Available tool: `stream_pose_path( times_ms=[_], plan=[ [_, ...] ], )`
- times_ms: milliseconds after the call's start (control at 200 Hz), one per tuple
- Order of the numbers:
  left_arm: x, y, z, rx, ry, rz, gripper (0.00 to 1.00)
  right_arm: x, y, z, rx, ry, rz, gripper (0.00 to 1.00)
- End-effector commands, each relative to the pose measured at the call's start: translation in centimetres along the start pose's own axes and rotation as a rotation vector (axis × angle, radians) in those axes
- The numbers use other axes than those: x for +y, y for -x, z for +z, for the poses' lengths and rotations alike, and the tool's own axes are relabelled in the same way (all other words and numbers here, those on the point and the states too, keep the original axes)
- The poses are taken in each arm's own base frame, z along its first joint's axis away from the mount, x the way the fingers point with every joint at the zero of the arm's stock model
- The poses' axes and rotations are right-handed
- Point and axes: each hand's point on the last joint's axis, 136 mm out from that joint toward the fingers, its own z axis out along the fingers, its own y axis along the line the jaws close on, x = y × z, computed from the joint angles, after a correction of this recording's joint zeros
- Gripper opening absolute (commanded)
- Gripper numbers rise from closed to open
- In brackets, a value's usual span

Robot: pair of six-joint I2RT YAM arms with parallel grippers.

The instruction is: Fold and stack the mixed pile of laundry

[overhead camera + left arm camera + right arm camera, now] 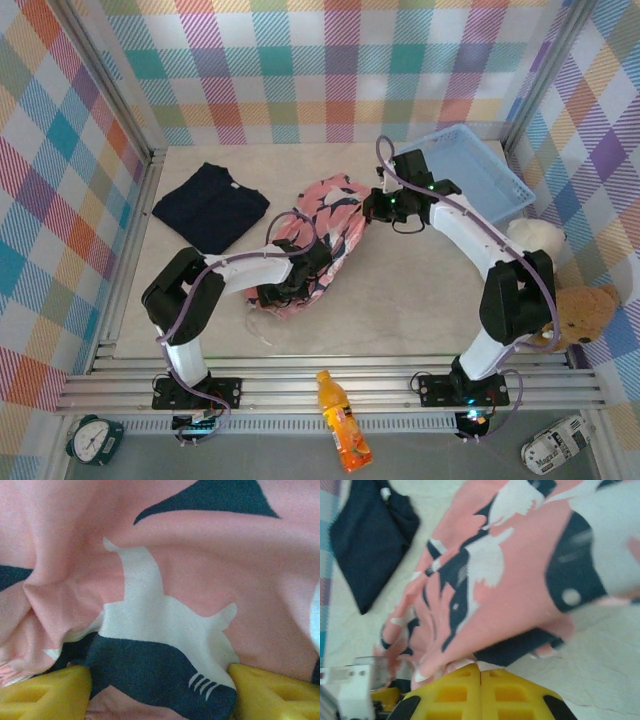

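The pink garment [322, 228] with navy-and-white shapes lies bunched at the table's middle. My right gripper [377, 206] holds its far right edge; in the right wrist view the yellow fingers [455, 690] are pressed together, and the gripper [480, 666] pinches the pink garment [510, 580] at its tip. My left gripper [298, 278] sits low on the garment's near side. Its yellow fingers [45, 690] stand wide apart, and the gripper [160, 685] is open with the printed cloth [165, 625] bulging between them. The dark navy T-shirt lies folded flat at the back left, also visible in the right wrist view [367, 540].
A light blue basket [505, 185] stands at the back right, just behind the right arm. A white teddy bear [535, 238] and a brown teddy bear [585, 312] sit at the right edge. An orange bottle [340, 420] and a clock [95, 438] lie in front of the rail.
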Motion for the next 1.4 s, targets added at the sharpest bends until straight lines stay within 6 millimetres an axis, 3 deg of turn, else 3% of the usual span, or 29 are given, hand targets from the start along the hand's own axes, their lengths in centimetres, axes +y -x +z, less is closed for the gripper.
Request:
stream_pose_path(
  times_ms=[0,50,95,225,425,520,585,620,695,805,860,930,1095,1220,1400],
  plan=[
    [3.8,-2.0,1.7,0.086,0.176,0.078,0.74,-6.7,-2.9,2.2,0.073,-0.216,0.050,0.12],
    [3.8,-1.9,1.5,0.085,0.179,0.079,0.78,-8.0,-4.2,2.5,0.110,-0.261,0.085,0.35],
    [3.8,-1.7,1.2,0.080,0.182,0.081,0.83,-8.6,-5.0,2.6,0.130,-0.280,0.092,0.44],
    [3.8,-0.2,-0.1,0.034,0.191,0.098,0.88,-9.5,-6.5,2.6,0.148,-0.299,0.108,0.47],
    [5.6,2.7,-1.4,0.008,0.246,0.108,0.90,-10.1,-9.6,2.9,0.204,-0.268,0.191,0.51],
    [5.9,4.9,-5.6,-0.084,0.296,0.210,0.93,-9.5,-9.1,2.9,0.190,-0.219,0.192,0.63],
    [5.6,6.4,-9.4,-0.181,0.348,0.317,0.94,-9.6,-7.4,2.5,0.160,-0.215,0.205,0.74],
    [4.8,7.0,-11.2,-0.223,0.348,0.370,0.95,-9.6,-6.5,2.3,0.146,-0.201,0.229,0.78],
    [1.2,6.8,-13.6,-0.283,0.273,0.488,0.96,-9.5,-4.5,1.8,0.128,-0.152,0.277,0.82],
    [-5.2,6.2,-15.2,-0.365,0.125,0.562,0.98,-10.9,-3.2,0.9,0.111,-0.137,0.377,0.83],
    [-8.6,5.9,-15.0,-0.373,0.045,0.565,0.98,-11.8,-3.0,0.2,0.100,-0.135,0.416,0.85],
    [-12.5,6.0,-14.7,-0.387,-0.033,0.555,0.99,-12.7,-3.1,-0.9,0.087,-0.154,0.441,1.00],
    [-19.4,6.5,-12.2,-0.407,-0.096,0.570,1.00,-14.2,-3.9,-3.4,0.068,-0.144,0.499,0.99],
    [-21.4,7.3,-9.2,-0.367,-0.087,0.541,1.00,-14.6,-4.5,-4.7,0.053,-0.121,0.523,1.00],
    [-20.8,8.6,-4.5,-0.273,-0.060,0.456,0.98,-14.0,-5.7,-5.6,0.037,-0.097,0.507,0.99]
  ],
)
